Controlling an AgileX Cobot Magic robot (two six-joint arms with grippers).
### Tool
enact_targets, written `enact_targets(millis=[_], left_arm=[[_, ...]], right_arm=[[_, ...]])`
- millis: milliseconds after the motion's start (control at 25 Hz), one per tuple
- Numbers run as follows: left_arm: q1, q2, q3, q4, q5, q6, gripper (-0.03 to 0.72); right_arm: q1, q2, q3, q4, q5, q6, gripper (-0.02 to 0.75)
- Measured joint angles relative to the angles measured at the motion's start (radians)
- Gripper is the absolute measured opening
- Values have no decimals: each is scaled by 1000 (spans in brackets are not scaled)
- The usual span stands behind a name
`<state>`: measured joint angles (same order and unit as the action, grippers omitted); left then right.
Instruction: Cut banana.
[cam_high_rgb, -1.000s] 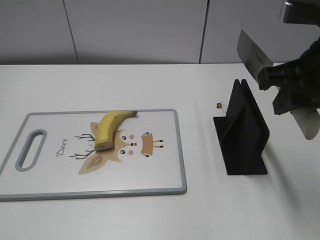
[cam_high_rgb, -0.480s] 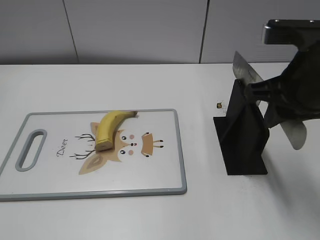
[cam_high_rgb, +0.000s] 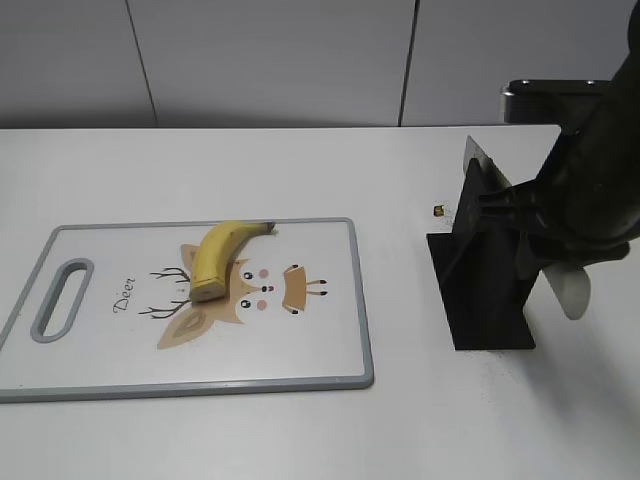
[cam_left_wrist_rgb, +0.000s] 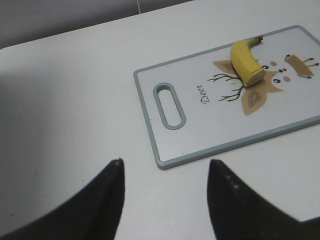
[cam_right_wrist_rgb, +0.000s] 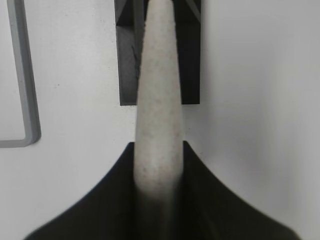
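The banana (cam_high_rgb: 215, 258) lies on the cutting board (cam_high_rgb: 100, 350), cut end towards the front, stem towards the back right. It also shows in the left wrist view (cam_left_wrist_rgb: 245, 60) on the board (cam_left_wrist_rgb: 210, 130). My right gripper (cam_high_rgb: 545, 230) is shut on the knife's white handle (cam_right_wrist_rgb: 159, 100). The blade (cam_high_rgb: 478, 160) sits low in the slot of the black knife stand (cam_high_rgb: 485, 300), which also shows in the right wrist view (cam_right_wrist_rgb: 127, 60). My left gripper (cam_left_wrist_rgb: 165, 162) is open and empty above bare table, off the board's handle end. It is out of the exterior view.
A small brown object (cam_high_rgb: 439, 211) lies on the table just behind the stand's left side. The board's corner (cam_right_wrist_rgb: 27, 125) shows left of the stand in the right wrist view. A grey wall runs behind the table.
My right gripper has moved down and left with the knife. The blade went from raised above the stand to down into its slot. The banana and board have not moved.
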<state>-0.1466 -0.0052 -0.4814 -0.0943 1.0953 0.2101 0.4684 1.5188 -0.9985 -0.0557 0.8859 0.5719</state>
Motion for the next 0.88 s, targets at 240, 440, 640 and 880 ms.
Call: enact_targets(millis=[240,440,640,880], left_arm=[[0,0,0,0,0,0,515],[0,0,0,0,0,0,515],[0,0,0,0,0,0,515],[0,0,0,0,0,0,515]], right_arm=[[0,0,0,0,-1,-31,477],[0,-29,0,3,32,-110,641],[0,-156,0,64,66,-293,645],[0,-354,64,153,108,-478,624]])
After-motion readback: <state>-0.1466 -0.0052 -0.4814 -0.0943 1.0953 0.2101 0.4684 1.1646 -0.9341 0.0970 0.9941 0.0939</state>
